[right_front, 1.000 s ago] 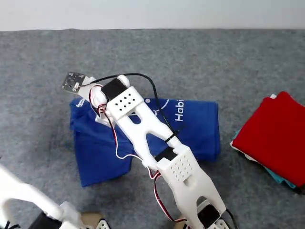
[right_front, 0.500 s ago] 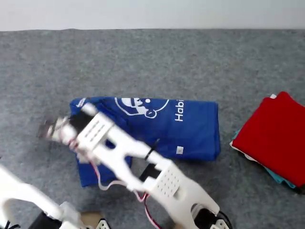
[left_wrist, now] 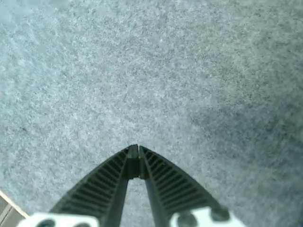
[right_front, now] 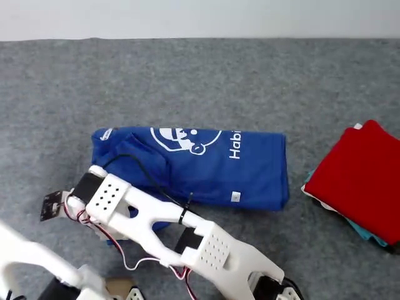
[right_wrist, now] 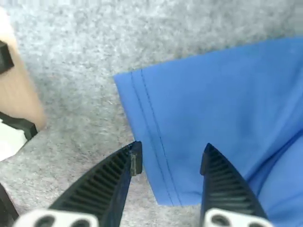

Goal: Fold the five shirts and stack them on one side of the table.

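Nearest the bases, the left arm (right_front: 28, 253) was seen at the near-left corner of the table. Its left gripper (left_wrist: 138, 151) was held clenched over bare grey felt (left_wrist: 142, 71), the two ribbed fingertips pressed together with nothing between them. The right arm (right_front: 156, 219) was stretched from the near edge toward the left, across the near-left corner of the blue shirt (right_front: 212, 165). In its wrist view the right gripper (right_wrist: 171, 151) was found released, with the jaws about half open. The stitched hem corner of the shirt lay in the gap between them (whether the fingertips touched the cloth could not be told). One fingertip was placed over the felt just outside the hem, the other over blue cloth.

Farther out, the blue shirt was laid flat in the middle of the table. It was folded to a wide rectangle with a white print facing up along its far edge, and a flap was left jutting toward the near side at its left end. Well apart from it, at the right edge, a red shirt (right_front: 362, 175) was set folded on top of a stack. A teal shirt (right_front: 367, 234) and a sliver of white cloth (right_front: 356, 127) were seen beneath it. Beyond everything, the felt was bounded by a pale wall (right_front: 200, 19).
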